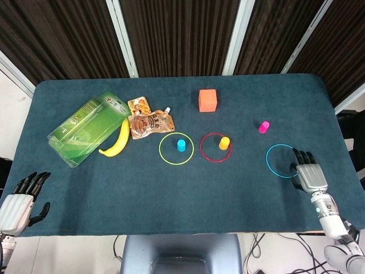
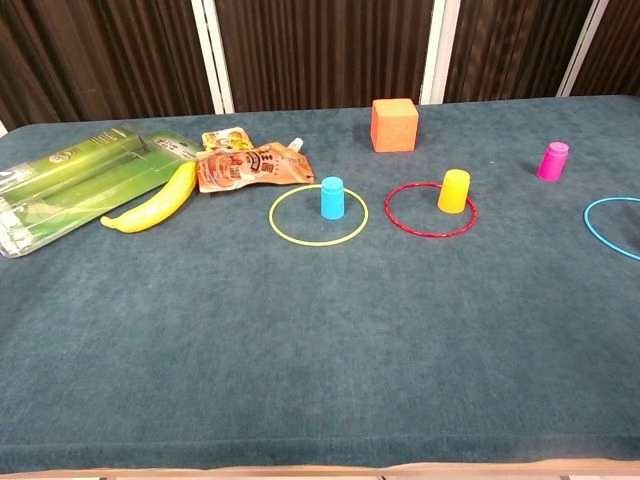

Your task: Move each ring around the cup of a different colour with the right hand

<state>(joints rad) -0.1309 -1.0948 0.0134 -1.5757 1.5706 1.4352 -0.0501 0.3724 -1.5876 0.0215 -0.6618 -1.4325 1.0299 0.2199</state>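
Note:
A blue ring (image 1: 282, 160) (image 2: 612, 226) lies flat at the right with no cup inside it. My right hand (image 1: 306, 173) rests on the cloth at the ring's right rim, fingers spread over its edge. The pink cup (image 1: 263, 127) (image 2: 552, 161) stands alone behind the blue ring. A yellow ring (image 1: 176, 148) (image 2: 318, 216) surrounds the blue cup (image 1: 181, 145) (image 2: 331, 197). A red ring (image 1: 215, 148) (image 2: 431, 209) surrounds the yellow cup (image 1: 224, 142) (image 2: 453, 191). My left hand (image 1: 20, 201) hovers open above the front left corner.
An orange cube (image 1: 207, 100) (image 2: 394, 125) stands at the back centre. A banana (image 1: 117, 139) (image 2: 152, 202), a green plastic pack (image 1: 86, 128) (image 2: 70, 185) and two snack pouches (image 1: 149, 122) (image 2: 248, 163) lie at the back left.

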